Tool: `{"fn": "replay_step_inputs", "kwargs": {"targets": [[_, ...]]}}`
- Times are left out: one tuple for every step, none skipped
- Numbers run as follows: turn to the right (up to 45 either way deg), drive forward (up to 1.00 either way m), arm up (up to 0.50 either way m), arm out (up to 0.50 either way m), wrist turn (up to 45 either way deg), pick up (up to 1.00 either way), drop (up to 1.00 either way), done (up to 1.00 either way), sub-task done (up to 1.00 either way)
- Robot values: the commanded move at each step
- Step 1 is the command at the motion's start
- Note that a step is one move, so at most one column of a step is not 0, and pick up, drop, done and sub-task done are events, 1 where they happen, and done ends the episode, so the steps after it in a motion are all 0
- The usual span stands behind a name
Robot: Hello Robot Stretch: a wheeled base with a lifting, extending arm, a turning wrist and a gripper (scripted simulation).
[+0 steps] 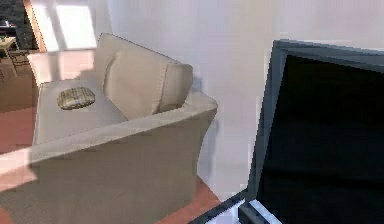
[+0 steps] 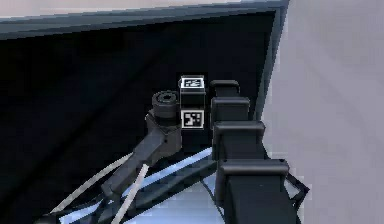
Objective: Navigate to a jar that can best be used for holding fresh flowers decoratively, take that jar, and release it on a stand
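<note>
In the arm side view the dark arm bar (image 2: pixel 245 170) rises from the bottom edge, with two white marked squares (image 2: pixel 191 100) at its far end. Left of them is the gripper's dark body, and the gripper (image 2: pixel 112 192) points down toward the lower left with thin pale fingers. It is in front of a large black screen (image 2: pixel 90 80) and a pale surface (image 2: pixel 175 208) under the screen. I cannot tell whether the gripper holds anything.
The black screen (image 1: pixel 325 130) in its grey frame stands close at the forward view's right, on a low dark-edged top (image 1: pixel 232 212). A beige armchair (image 1: pixel 120 120) with a small patterned cushion (image 1: pixel 76 97) stands at the left against a white wall. Reddish floor (image 1: pixel 185 205) runs between them.
</note>
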Motion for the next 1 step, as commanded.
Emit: {"fn": "replay_step_inputs", "kwargs": {"targets": [[0.0, 0.0, 0.0, -0.1, 0.0, 0.0, 0.0, 0.0, 0.0]]}}
